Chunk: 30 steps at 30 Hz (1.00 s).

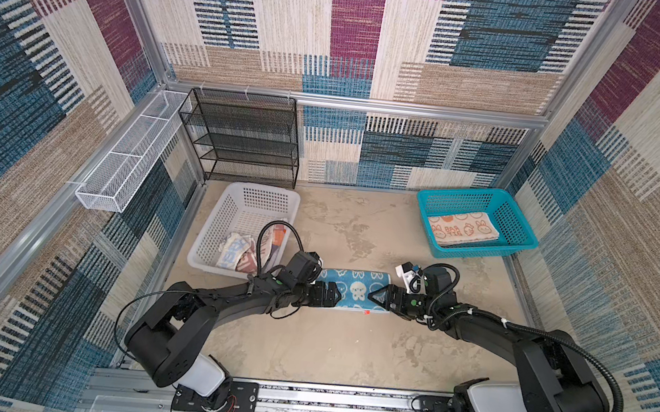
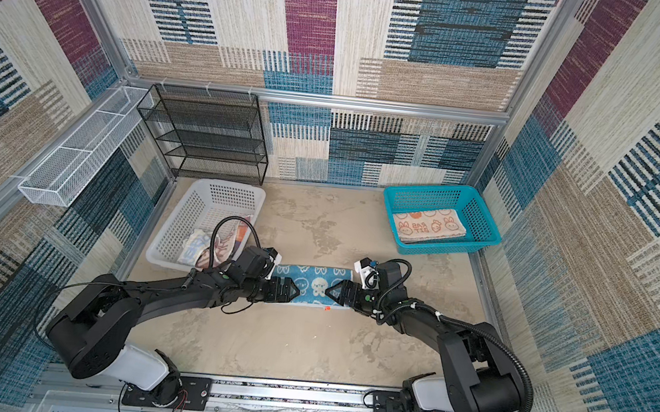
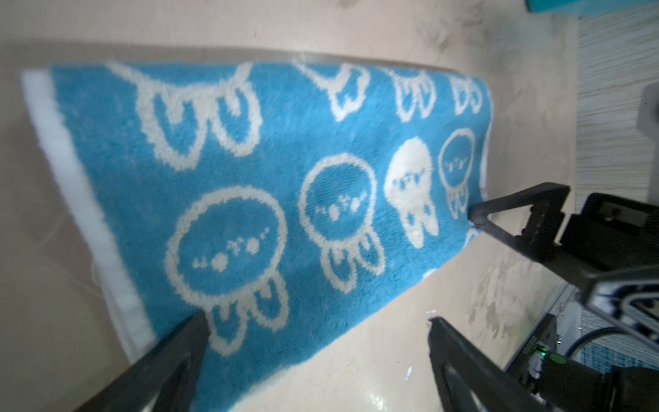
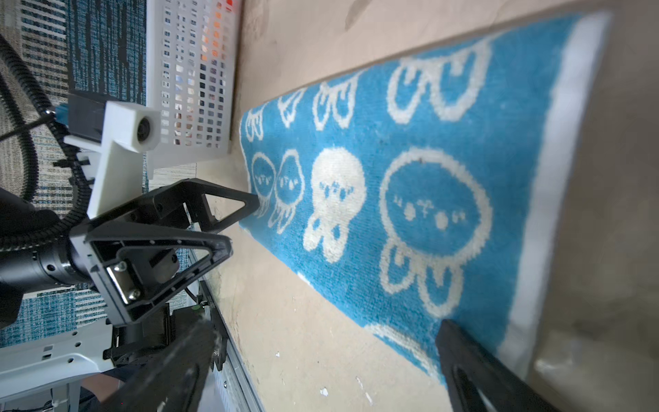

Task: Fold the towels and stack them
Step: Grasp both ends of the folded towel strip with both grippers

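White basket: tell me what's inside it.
A crumpled towel with letters and orange patches, at the near end. The left arm's cable crosses it; anything beneath it is hidden.

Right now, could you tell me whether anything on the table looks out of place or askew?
Nothing looks spilled or damaged. The blue towel lies flat and straight on the table; only the lettered towel sits crumpled in the white basket.
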{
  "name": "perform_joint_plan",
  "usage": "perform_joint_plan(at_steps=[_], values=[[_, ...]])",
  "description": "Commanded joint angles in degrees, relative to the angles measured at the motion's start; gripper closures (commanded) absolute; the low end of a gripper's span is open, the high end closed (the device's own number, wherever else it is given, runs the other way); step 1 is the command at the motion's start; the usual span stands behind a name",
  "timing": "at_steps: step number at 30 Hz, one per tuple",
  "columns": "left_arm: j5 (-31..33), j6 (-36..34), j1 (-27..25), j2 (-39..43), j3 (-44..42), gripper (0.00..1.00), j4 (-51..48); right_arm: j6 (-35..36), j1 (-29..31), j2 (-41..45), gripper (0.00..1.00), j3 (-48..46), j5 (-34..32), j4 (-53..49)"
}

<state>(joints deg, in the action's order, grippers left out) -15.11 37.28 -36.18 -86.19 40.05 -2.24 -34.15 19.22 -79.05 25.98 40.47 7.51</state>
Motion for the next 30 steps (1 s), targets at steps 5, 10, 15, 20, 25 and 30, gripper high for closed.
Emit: perform_joint_plan(at_steps=[5, 10, 15, 20, 25, 30], values=[[4.9, -3.6, 0.0, 1.3, 2.3, 0.01, -3.7, 7.4, 0.0, 4.3, 0.01, 5.6, -6.5, -9.7], [11.1, -7.5, -0.3, 4.0, 9.2, 0.01, -11.9, 10.3, -2.2, 4.4, 0.01, 10.3, -13.9, -18.1], [10.4, -8.2, -0.4, 1.1, 12.4, 0.01, -12.1, 11.7, -3.5, -0.5, 0.01, 11.0, -14.9, -19.1], [7.0, -6.9, -0.3, -5.3, 11.7, 0.01, -8.3, 11.2, -3.4, -5.3, 0.07, 10.2, -14.1, -16.5], [5.7, -6.1, -0.3, -9.6, 10.7, 0.01, -6.6, 10.2, -1.9, -9.4, 0.19, 9.4, -12.7, -13.0], [6.3, -6.1, -0.3, -10.0, 9.0, 0.01, -6.8, 8.5, -0.2, -11.9, 0.34, 8.4, -12.5, -9.7]])
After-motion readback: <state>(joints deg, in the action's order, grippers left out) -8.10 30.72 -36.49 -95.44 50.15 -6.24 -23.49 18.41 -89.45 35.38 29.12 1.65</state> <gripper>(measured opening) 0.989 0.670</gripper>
